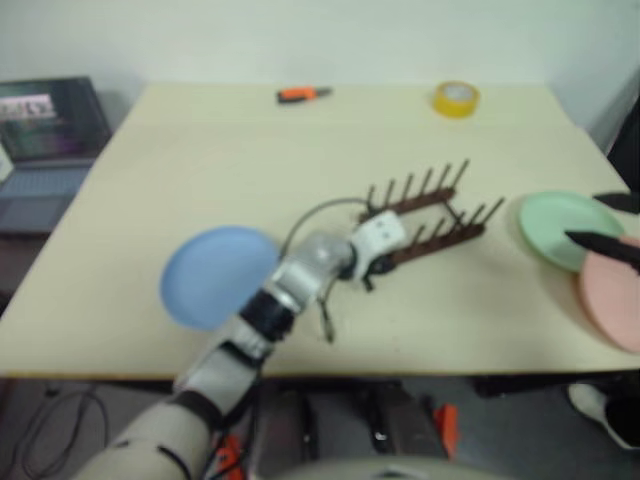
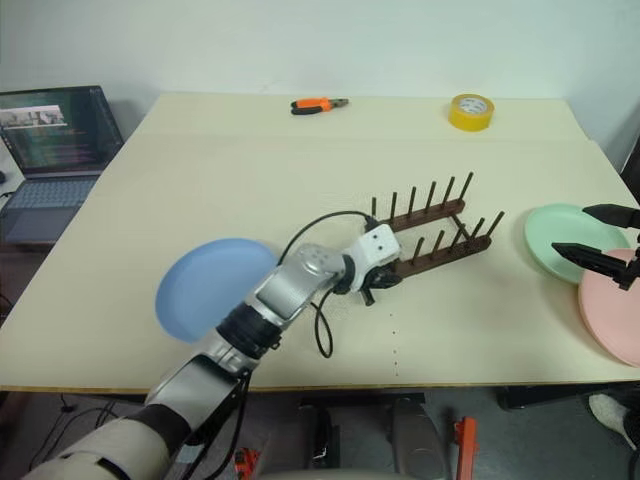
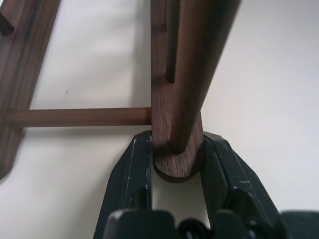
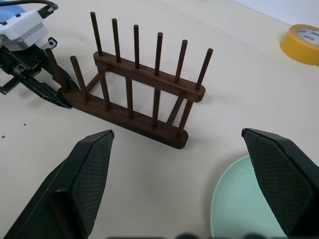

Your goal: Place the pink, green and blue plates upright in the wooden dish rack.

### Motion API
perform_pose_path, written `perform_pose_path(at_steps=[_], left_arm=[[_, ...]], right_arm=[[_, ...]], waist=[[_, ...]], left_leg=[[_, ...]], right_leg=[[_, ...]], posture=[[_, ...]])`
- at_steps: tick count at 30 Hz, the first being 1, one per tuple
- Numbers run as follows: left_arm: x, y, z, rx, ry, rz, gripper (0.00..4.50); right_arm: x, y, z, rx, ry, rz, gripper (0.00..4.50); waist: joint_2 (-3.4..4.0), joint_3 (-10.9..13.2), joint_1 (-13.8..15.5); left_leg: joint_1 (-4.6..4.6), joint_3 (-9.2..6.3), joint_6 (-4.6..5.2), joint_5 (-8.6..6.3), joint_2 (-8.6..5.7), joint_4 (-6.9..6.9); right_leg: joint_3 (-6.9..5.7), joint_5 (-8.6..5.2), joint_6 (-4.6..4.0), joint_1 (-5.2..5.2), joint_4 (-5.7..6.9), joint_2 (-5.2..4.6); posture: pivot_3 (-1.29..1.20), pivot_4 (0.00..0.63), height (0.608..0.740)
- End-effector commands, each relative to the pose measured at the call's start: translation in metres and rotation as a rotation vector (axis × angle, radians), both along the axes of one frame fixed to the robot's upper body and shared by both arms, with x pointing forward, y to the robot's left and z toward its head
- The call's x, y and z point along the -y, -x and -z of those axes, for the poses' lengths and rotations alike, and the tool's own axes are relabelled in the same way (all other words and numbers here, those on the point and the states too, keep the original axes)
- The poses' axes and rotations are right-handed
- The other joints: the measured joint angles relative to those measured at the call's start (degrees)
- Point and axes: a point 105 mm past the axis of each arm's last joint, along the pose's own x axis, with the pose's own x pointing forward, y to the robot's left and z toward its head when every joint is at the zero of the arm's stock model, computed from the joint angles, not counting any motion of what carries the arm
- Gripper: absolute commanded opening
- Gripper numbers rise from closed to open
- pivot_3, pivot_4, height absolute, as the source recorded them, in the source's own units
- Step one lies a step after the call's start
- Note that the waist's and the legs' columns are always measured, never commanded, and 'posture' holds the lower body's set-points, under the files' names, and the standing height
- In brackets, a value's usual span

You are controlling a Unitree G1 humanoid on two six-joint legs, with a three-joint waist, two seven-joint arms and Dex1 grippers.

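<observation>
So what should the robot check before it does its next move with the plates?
1. Left claw shut on the end of the wooden dish rack's near rail: ok.
2. Rack standing flat, pegs up: ok.
3. Rack slots free, no plate in yet: ok.
4. Right claw open, hanging over the green plate: ok.
5. Pink plate lies flat, its edge over the green plate: not ok for an easy pickup.
6. Blue plate flat, partly behind the left arm: cannot tell if its rim is free.
</observation>
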Motion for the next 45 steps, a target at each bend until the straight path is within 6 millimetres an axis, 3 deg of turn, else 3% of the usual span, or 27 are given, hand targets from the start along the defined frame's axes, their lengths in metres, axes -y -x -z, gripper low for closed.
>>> perform_pose_path(at_steps=[1,9,33,42,45], left_arm=[[0.01,0.016,-0.015,0.019,0.03,0.154,1.01],[0.016,0.036,-0.02,-0.009,0.043,0.322,1.01],[0.031,0.02,-0.015,0.0,0.027,0.262,1.01],[0.021,0.015,-0.007,0.032,-0.03,0.227,1.01],[0.02,0.012,-0.007,0.04,-0.033,0.209,1.97]], right_arm=[[-0.002,-0.001,-0.012,0.05,0.008,-0.013,4.5],[-0.001,0.001,-0.014,0.055,0.013,-0.006,4.5],[-0.001,0.005,-0.013,0.058,0.014,0.007,4.5],[-0.002,0.006,-0.011,0.051,0.011,0.006,4.5],[-0.003,0.005,-0.01,0.05,0.009,0.003,4.5]], waist=[[0.0,0.0,0.07],[0.0,0.0,0.25],[-0.01,0.01,0.15],[-0.02,0.01,0.14],[-0.02,0.01,0.13]], left_leg=[[-0.01,0.0,0.0,0.0,0.0,-0.01],[-0.1,0.02,0.0,0.0,0.01,-0.03],[-0.11,0.02,0.01,0.0,0.0,-0.03],[-0.1,0.03,0.01,0.0,0.0,-0.02],[-0.1,0.02,0.01,0.0,0.0,-0.02]], right_leg=[[0.0,0.0,0.0,0.0,-0.02,0.0],[0.0,-0.02,-0.01,-0.08,-0.04,-0.06],[0.02,-0.02,-0.01,-0.13,0.01,-0.04],[0.02,-0.02,-0.01,-0.13,0.01,-0.03],[0.02,-0.02,0.0,-0.13,0.02,-0.03]], posture=[[0.0,0.15,0.74],[0.0,0.15,0.74],[0.0,0.15,0.74],[0.0,0.15,0.74],[0.0,0.15,0.74]])
